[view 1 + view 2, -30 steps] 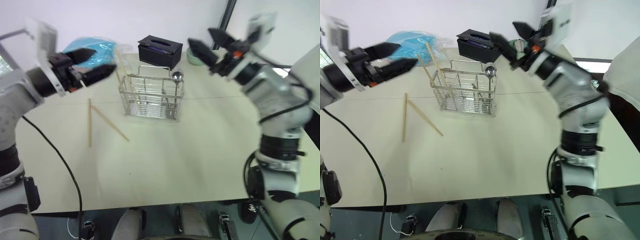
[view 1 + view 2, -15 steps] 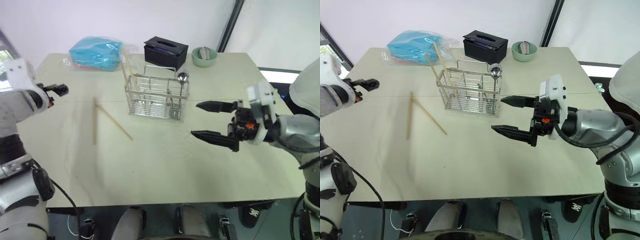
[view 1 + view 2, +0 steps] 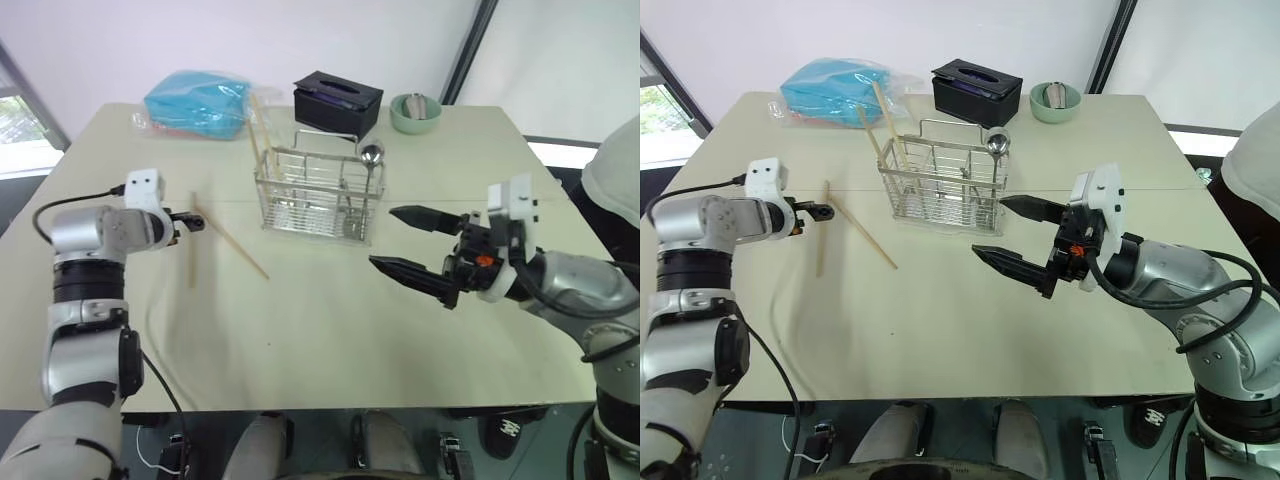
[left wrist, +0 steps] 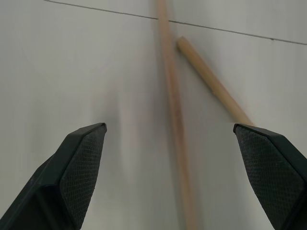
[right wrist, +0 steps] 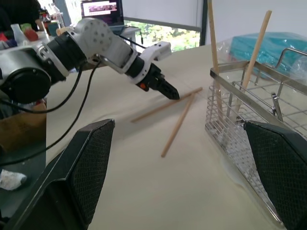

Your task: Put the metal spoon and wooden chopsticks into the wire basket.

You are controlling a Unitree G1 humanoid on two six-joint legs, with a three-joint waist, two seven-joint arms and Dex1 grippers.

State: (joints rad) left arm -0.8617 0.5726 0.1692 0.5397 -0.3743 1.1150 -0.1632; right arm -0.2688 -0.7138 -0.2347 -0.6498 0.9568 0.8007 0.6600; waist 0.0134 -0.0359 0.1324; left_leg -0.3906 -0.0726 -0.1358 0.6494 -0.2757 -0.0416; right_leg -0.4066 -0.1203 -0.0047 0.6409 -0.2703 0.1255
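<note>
Nearest to where I stand, the right gripper (image 3: 1022, 236) hangs above the bare front part of the table (image 3: 940, 340), a little in front of the basket. Its two black fingers are spread wide and nothing is between them. It points across the table toward the left side.

A bit farther in, on the left, the left gripper (image 3: 818, 211) is low over the table, and its tip is just beside two wooden chopsticks (image 3: 845, 236) that lie flat on the surface. These two sticks make a narrow V shape; their far ends almost meet and the near ends are apart. In the left wrist view I see both fingertips (image 4: 81, 163) far from each other, with the sticks on the table between and beyond them, so this gripper is wide open and holds nothing yet.

Behind them stands the wire basket (image 3: 940, 180), upright, near the middle of the table. Two more chopsticks (image 3: 885, 120) already lean inside its left end and stick out above the rim. A metal spoon (image 3: 997, 143) stands at its right end with the round bowl up; I cannot tell for sure whether the handle is inside the wires or against them.

So I judge the work as partly done: one pair of sticks and probably the spoon are in place. The pair on the table is left, and the left gripper seems ready to take it.

At the far edge are a black tissue box (image 3: 975, 90), a blue plastic bag (image 3: 835, 90) and a small green bowl (image 3: 1054, 101).
</note>
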